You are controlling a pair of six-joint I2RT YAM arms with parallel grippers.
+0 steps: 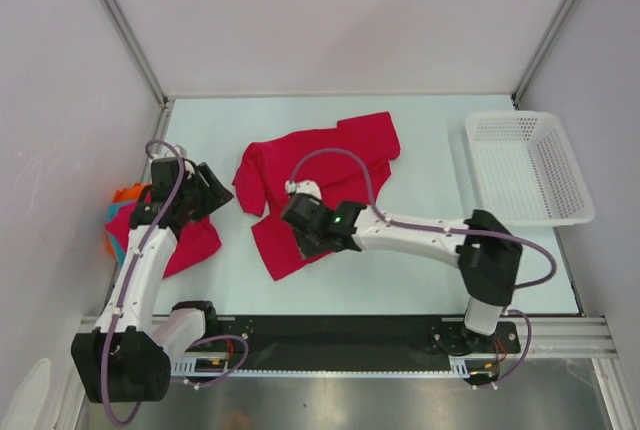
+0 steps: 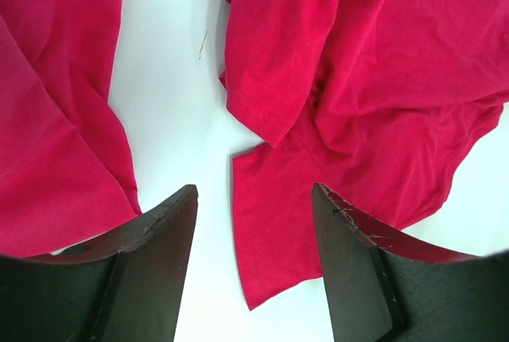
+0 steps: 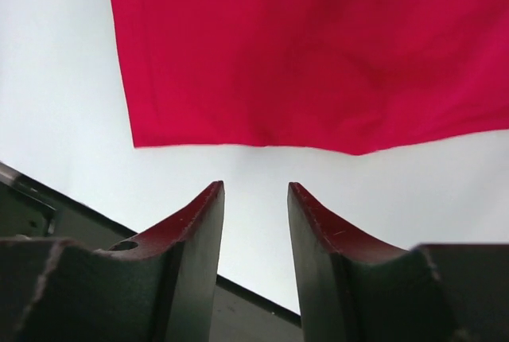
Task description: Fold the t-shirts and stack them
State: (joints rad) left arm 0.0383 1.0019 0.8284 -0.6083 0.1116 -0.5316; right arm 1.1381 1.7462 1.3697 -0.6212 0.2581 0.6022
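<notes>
Garments lie in two groups on the white table in the top external view. The central t-shirt, crimson and crumpled, is spread unevenly across the middle of the table, with one part reaching toward the near edge. The left t-shirt, also crimson, is bunched at the left side, partly under the left arm. An orange garment and a teal garment show at its far left edge. The white mesh basket stands at the right, well apart from all cloth. The left gripper sits between the two crimson shirts. The right gripper is over the near part of the central t-shirt.

Left wrist view: the fingers are spread wide and grip nothing. A strip of bare table runs between them, the left t-shirt on one side and the central t-shirt's folds and a sleeve on the other. The right-hand finger overlaps the central shirt's edge; contact cannot be told.

Right wrist view: the fingers stand apart with only bare table in the gap. A flat, straight edge of the central t-shirt lies just beyond the tips, not touching them. The black rail at the table's near edge crosses the lower left corner.
</notes>
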